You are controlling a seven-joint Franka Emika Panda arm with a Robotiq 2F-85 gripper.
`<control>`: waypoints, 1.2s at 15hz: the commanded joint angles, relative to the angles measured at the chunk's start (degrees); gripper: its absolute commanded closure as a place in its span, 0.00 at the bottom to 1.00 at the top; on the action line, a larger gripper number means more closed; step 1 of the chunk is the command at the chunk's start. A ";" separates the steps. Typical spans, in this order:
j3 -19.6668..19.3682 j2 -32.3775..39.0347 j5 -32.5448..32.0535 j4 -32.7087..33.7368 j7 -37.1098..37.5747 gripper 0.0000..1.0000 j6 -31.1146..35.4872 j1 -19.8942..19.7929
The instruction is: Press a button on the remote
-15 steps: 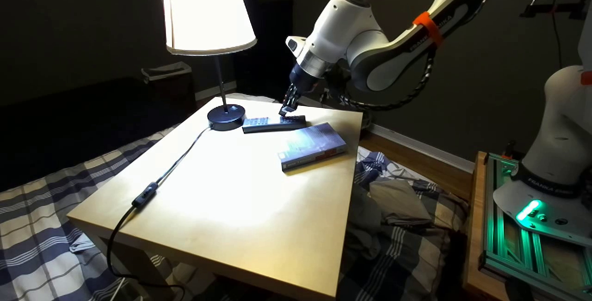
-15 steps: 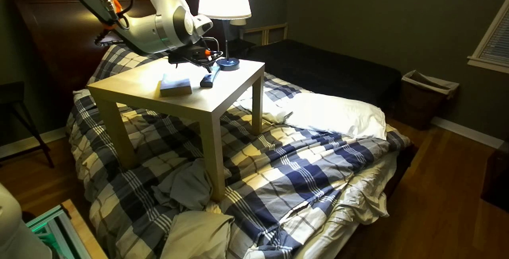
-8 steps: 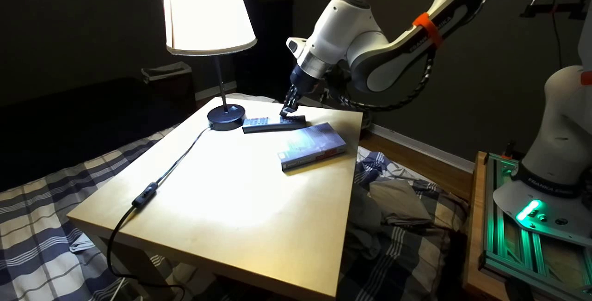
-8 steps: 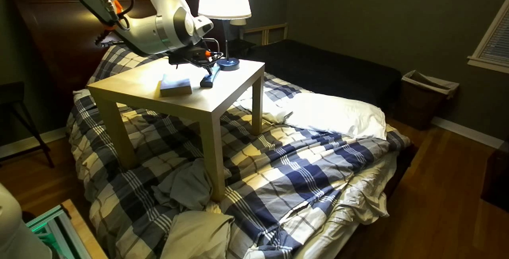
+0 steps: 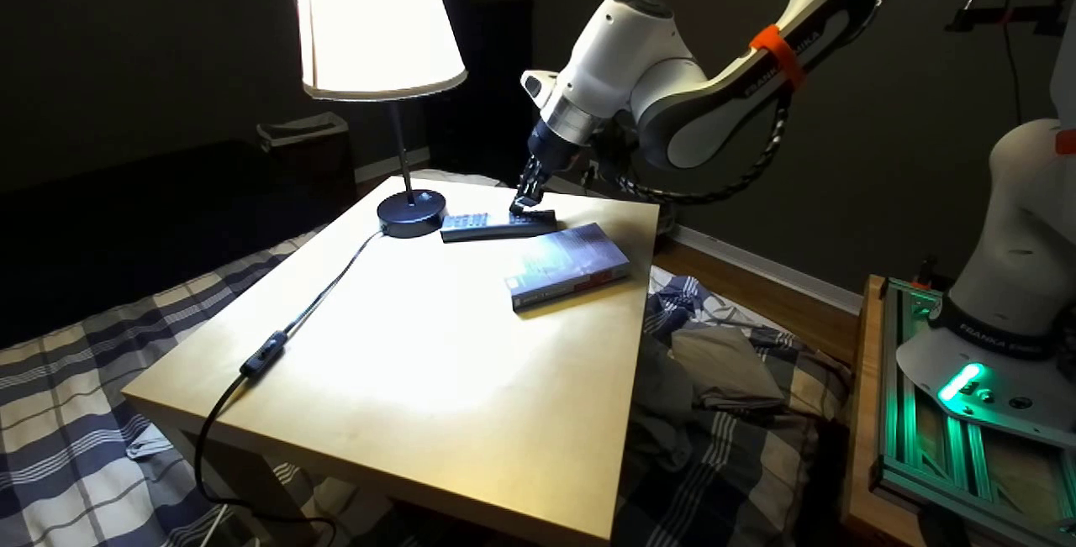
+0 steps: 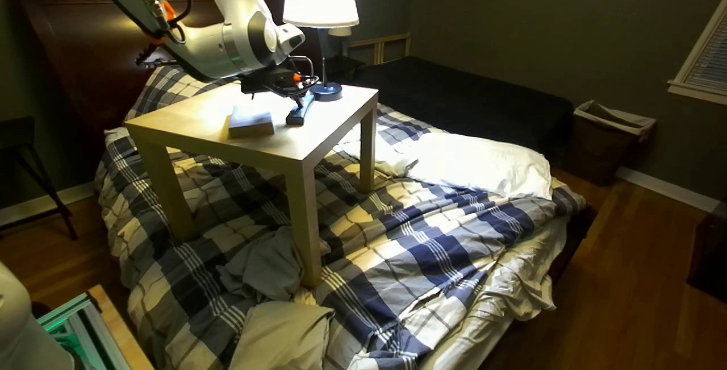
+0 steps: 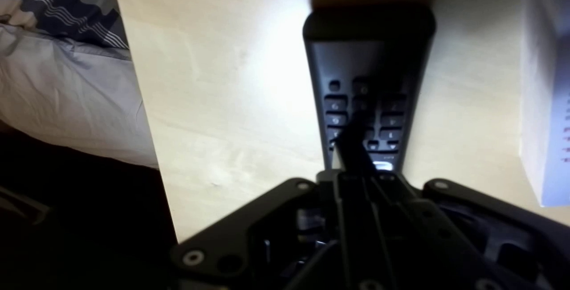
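The remote (image 5: 486,230) is a slim, nearly black bar with number keys. It lies flat on the table beside the lamp base, and shows in both exterior views (image 6: 296,119). In the wrist view the remote (image 7: 345,58) runs up from the jaws, and its near end is hidden behind them. My gripper (image 5: 518,206) points down over the remote's keys, its tips at or just above the key face; I cannot tell if they touch. In the wrist view the gripper (image 7: 361,175) has its fingers together with nothing between them. A dark shadow lies across the keys.
A blue-grey box-like slab (image 5: 567,265) lies close beside the remote; it also shows in the wrist view (image 7: 554,147). A lit lamp with a round dark base (image 5: 412,215) stands at the remote's other end. Its cord with a switch (image 5: 265,354) crosses the table (image 5: 504,446).
My gripper has come down slightly toward the remote, its tips lower over the keys. The remote, slab and lamp have not moved.
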 commanded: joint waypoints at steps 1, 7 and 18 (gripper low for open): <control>-0.85 0.53 -1.95 -1.80 1.63 1.00 0.74 0.69; -1.35 1.91 -3.77 -2.02 1.99 1.00 0.40 0.83; -0.31 -6.89 -1.27 -1.21 1.55 1.00 -4.45 0.36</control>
